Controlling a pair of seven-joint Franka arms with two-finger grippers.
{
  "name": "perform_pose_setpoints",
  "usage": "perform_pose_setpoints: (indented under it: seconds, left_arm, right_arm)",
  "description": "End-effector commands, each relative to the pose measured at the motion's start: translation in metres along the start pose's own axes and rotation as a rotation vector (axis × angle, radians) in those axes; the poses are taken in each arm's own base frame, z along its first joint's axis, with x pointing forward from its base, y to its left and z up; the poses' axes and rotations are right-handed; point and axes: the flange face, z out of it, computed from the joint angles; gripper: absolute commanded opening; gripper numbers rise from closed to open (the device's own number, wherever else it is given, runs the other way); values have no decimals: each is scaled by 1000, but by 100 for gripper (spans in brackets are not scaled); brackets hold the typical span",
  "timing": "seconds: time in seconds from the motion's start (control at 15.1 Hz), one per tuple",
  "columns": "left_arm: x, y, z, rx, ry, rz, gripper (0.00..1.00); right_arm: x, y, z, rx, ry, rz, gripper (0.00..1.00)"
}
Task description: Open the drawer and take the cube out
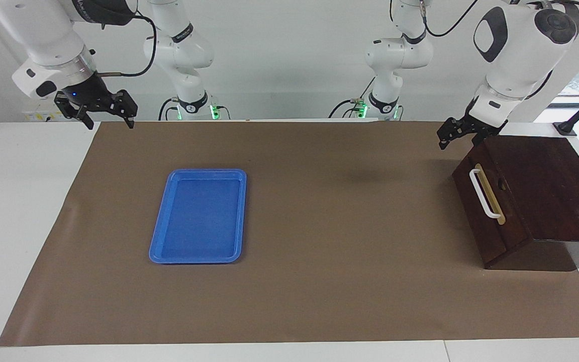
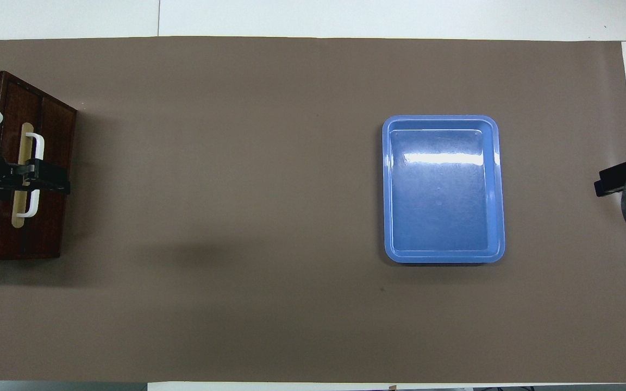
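1. Dark wood box sits at the left arm's end of the worktop. The drawer is shut, front flush, white handle untouched.
2. The cube is not visible in either view; I judge it is inside the shut drawer, unconfirmed.
3. Left gripper hangs in the air over the box's handle side. From overhead it covers the handle, but the facing view shows it raised and clear of it. Fingers spread, holding nothing.
4. Right gripper waits raised over the worktop's edge at the right arm's end. Fingers spread, empty.
5. Blue tray lies empty, well apart from the box.
6. Progress: nothing done. Left to do: grasp handle, pull drawer open, lift cube out.
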Motion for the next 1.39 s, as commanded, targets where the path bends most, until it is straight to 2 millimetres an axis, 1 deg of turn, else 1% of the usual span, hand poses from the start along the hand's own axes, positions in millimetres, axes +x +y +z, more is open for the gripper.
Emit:
perform_pose_setpoints:
  seconds: [0.0, 0.46, 0.53, 0.6, 0.66, 0.73, 0.93, 1.06, 1.26, 1.32]
  left_arm:
    - [-4, -1, -6, -10, -11, 7, 100]
    - [-4, -3, 2, 8, -8, 26, 100]
    - [-2, -5, 4, 52, 7, 34, 100]
    - [0, -2, 9, 108, 26, 56, 100]
    - [1, 6, 13, 154, 41, 81, 100]
    - [3, 5, 17, 188, 45, 89, 100]
    - [10, 0, 41, 297, 49, 33, 100]
    - [14, 5, 56, 361, 76, 63, 100]
    - [24, 12, 94, 454, 97, 134, 100]
    - [27, 14, 99, 465, 106, 144, 100]
  right_arm:
    - [-2, 1, -1, -6, 12, 22, 100]
    - [-2, 1, -1, -6, 12, 22, 100]
    - [-3, 1, -1, -6, 10, 22, 100]
    - [-3, 1, -1, -6, 10, 22, 100]
    - [-3, 1, -1, -6, 10, 22, 100]
    - [-3, 1, -1, -6, 10, 22, 100]
    - [-3, 1, -1, -6, 10, 23, 100]
    - [-3, 0, 1, -6, 6, 22, 100]
    - [-3, 1, -1, -6, 12, 23, 100]
    - [-3, 1, -1, -6, 12, 23, 100]
